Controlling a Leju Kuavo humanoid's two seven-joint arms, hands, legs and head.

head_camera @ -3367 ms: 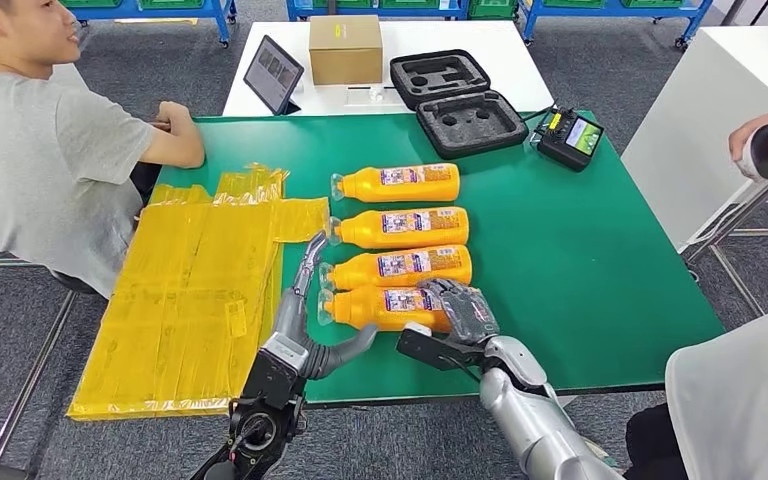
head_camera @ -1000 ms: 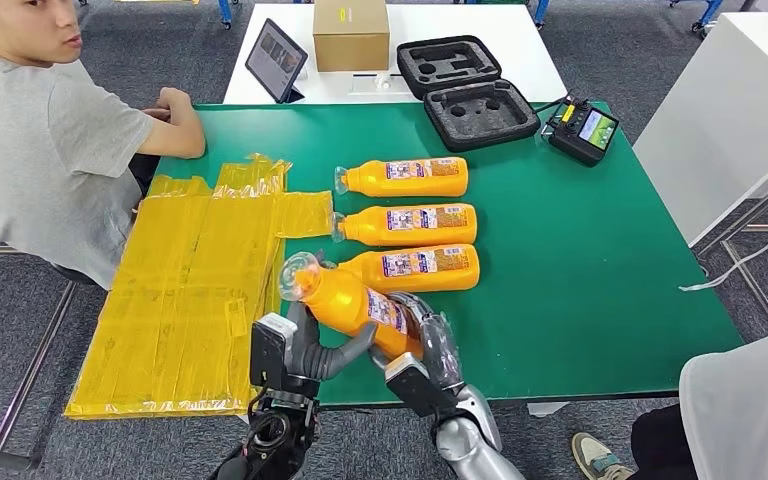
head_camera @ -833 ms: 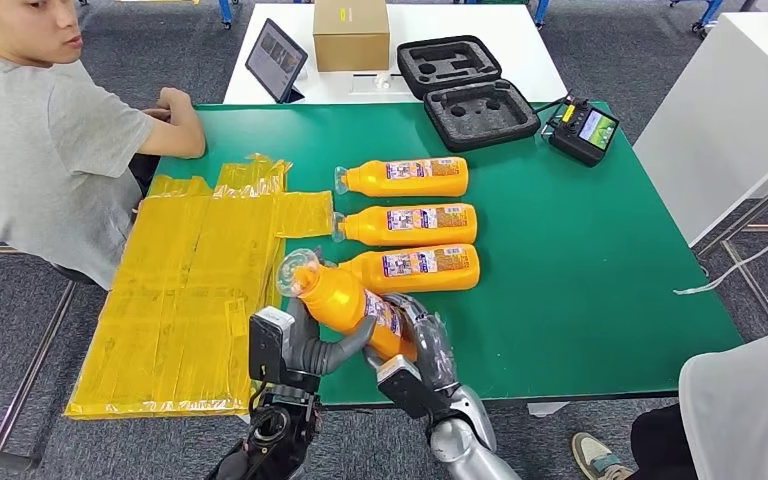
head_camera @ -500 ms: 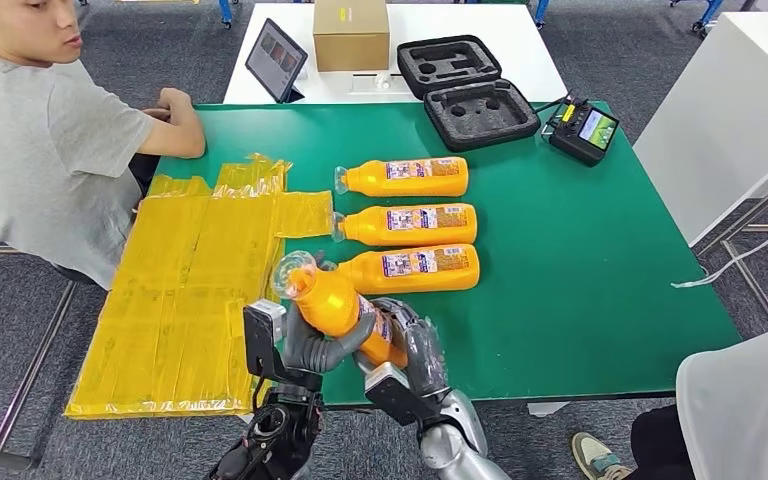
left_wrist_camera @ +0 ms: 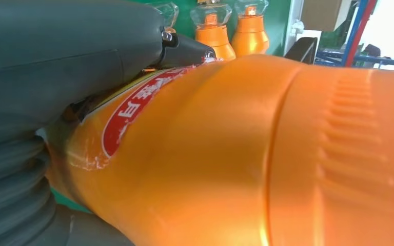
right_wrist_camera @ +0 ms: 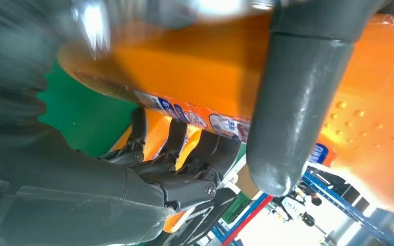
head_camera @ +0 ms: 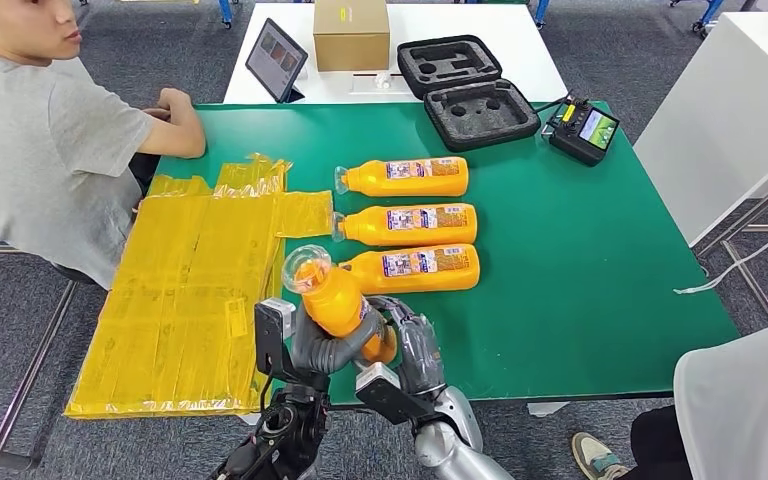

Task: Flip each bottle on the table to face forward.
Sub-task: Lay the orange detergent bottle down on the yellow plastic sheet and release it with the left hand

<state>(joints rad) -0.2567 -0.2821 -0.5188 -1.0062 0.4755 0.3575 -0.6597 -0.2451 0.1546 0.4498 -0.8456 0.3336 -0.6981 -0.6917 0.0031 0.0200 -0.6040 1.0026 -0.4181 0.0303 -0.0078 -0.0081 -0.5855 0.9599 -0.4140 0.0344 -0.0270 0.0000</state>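
An orange bottle (head_camera: pixel 336 300) with a clear cap is lifted off the green table (head_camera: pixel 580 270), tilted, cap up and toward me. My left hand (head_camera: pixel 315 345) grips its body from the left; my right hand (head_camera: pixel 410 345) grips its lower end from the right. The left wrist view shows the orange bottle (left_wrist_camera: pixel 267 154) close up with a red label, and the right wrist view shows the bottle (right_wrist_camera: pixel 205 66) held across my fingers (right_wrist_camera: pixel 297 102). Three more orange bottles (head_camera: pixel 405 177) (head_camera: pixel 407 224) (head_camera: pixel 412 267) lie on their sides in a row, caps pointing left.
Yellow plastic bags (head_camera: pixel 195 290) cover the table's left part. A person in a grey shirt (head_camera: pixel 40 150) sits at the left, forearm on the table. A black foam case (head_camera: pixel 470 95), a controller (head_camera: pixel 582 130), a tablet (head_camera: pixel 275 62) and a cardboard box (head_camera: pixel 350 35) stand at the back.
Both hands have raised the nearest bottle from the table, tipped it more upright and drawn it toward me. The other three bottles have not moved.
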